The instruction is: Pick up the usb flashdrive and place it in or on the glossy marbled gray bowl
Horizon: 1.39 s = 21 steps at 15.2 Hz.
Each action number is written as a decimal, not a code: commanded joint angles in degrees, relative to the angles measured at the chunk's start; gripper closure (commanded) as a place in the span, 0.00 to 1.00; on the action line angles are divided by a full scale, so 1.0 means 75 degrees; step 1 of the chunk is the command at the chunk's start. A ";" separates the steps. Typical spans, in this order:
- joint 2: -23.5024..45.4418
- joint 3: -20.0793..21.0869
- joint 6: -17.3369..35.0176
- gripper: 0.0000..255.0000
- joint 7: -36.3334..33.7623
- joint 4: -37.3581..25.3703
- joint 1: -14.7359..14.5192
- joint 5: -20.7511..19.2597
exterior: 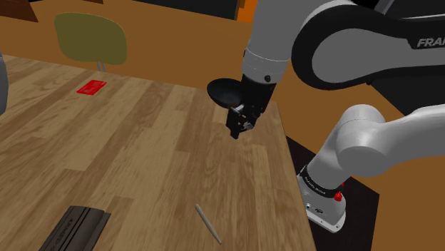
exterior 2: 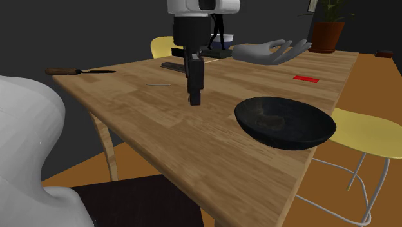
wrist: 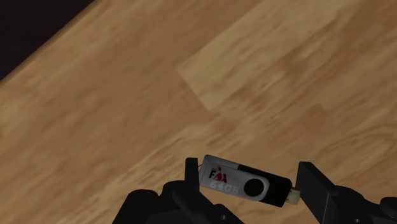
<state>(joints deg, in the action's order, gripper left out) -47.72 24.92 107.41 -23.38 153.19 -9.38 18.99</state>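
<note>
The silver-and-black usb flashdrive (wrist: pixel 245 184) is clamped end to end between the gripper's (exterior 2: pixel 194 98) black fingers (wrist: pixel 315 188). It hangs above the wooden table (exterior 2: pixel 148 119), near the dark glossy bowl (exterior 2: pixel 287 138) but not over it.

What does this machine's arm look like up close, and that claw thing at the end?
The arm is made of rounded white segments with dark joints, lettering starting FRA on one segment, and a small red part near its base. The claw is all black, with two blocky fingers.
</note>
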 commanded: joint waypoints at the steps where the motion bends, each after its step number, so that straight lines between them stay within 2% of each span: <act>1: -0.0021 -0.0062 -0.0232 1.00 -0.0016 -0.0211 0.0027 -0.0064; 14: -0.0038 -0.0412 -0.1510 1.00 -0.0075 -0.1472 0.0162 -0.0391; 21: 0.1022 -0.1233 -0.1012 1.00 0.1005 -0.1907 0.0859 -0.1187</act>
<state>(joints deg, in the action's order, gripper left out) -42.08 16.50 98.72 -17.11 139.68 -3.88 11.06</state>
